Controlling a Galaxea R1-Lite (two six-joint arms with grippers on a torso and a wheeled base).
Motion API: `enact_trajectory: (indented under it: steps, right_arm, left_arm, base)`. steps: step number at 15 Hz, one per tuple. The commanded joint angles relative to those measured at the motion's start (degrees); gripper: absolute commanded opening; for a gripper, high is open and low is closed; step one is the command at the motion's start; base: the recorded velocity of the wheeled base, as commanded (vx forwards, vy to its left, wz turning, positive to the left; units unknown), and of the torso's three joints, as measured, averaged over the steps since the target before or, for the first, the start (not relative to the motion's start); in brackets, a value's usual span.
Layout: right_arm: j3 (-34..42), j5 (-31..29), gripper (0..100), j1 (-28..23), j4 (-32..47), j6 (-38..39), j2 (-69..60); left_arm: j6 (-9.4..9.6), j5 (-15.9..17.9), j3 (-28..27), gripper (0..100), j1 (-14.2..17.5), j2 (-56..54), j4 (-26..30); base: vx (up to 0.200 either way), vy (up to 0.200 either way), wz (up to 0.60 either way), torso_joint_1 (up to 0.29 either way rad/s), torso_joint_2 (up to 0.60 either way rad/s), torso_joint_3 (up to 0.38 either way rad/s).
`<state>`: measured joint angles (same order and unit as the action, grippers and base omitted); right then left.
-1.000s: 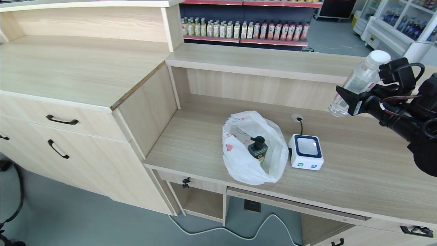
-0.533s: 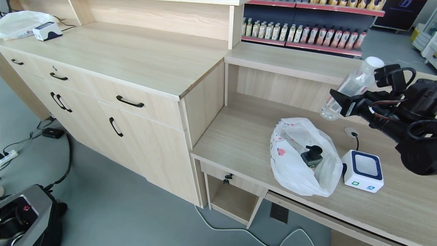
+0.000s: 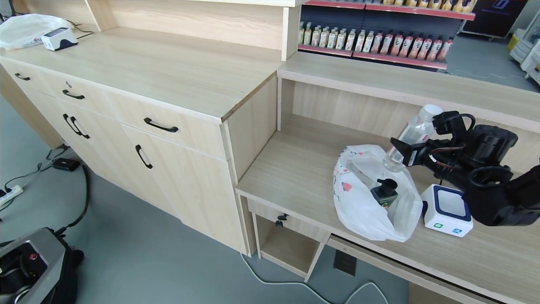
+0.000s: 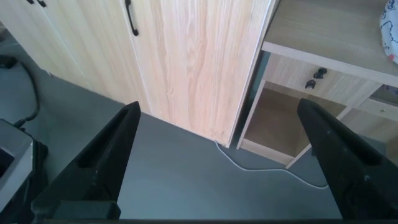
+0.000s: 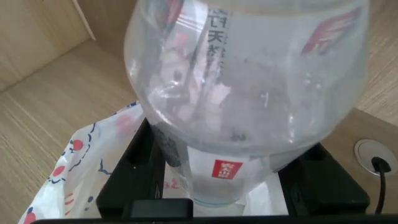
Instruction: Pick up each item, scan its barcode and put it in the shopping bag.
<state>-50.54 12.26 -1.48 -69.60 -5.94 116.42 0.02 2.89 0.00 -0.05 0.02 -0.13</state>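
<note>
Descent is the change: my right tool [image 3: 401, 153], clamped on the water bottle [image 3: 415, 131], has dropped from high up to just above the mouth of the shopping bag [image 3: 358, 207] on the tabletop [image 3: 295, 169], so bagging looks next.

1 water btl [image 3: 413, 133]; 1 pump btl [image 3: 384, 193]; 2 bags: near bag [image 3: 354, 207], far bag [image 3: 21, 29]; 2 scanners: near scanner [image 3: 447, 210], far scanner [image 3: 59, 38]; shelf drinks [image 3: 371, 42] too small to count.
</note>
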Motion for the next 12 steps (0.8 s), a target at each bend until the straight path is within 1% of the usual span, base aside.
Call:
enact_trajectory:
  steps: [1, 6, 12]
  right_arm:
    - [0.27, 0.04, 0, -0.55, -0.80, -0.13, 3.46]
    - [2.55, 0.04, 0, -1.07, -4.50, -1.01, 6.71]
    - [2.73, 0.13, 0, -0.72, -7.75, -2.76, 10.58]
  left_arm:
    - [-0.02, 0.01, 0.00, 100, 0.05, -0.02, -0.04]
    - [-0.02, 0.01, 0.00, 100, -0.04, -0.02, -0.04]
    - [-0.02, 0.01, 0.00, 100, 0.05, -0.02, -0.04]
  base:
    - [0.000, 0.000, 0.00, 0.000, 0.00, 0.000]
    - [0.000, 0.000, 0.00, 0.000, 0.00, 0.000]
    - [0.000, 0.000, 0.00, 0.000, 0.00, 0.000]
